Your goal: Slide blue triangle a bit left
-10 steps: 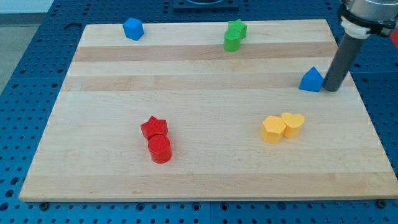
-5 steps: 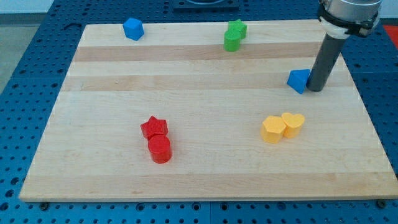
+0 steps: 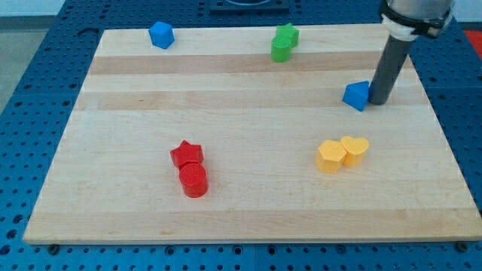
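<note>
The blue triangle (image 3: 356, 95) lies on the wooden board (image 3: 248, 211) at the view's right, a little above mid-height. My tip (image 3: 377, 102) stands right against the triangle's right side, touching it. The dark rod rises from there toward the view's top right.
A blue block (image 3: 161, 35) sits at the top left. Two green blocks (image 3: 283, 42) touch at the top centre. A yellow hexagon (image 3: 330, 156) and a yellow heart (image 3: 355, 150) touch at the lower right. A red star (image 3: 187, 155) and a red cylinder (image 3: 193, 181) touch at the lower left.
My tip has moved left along the board and has pushed the blue triangle left with it, turning it a little. The other blocks have not moved.
</note>
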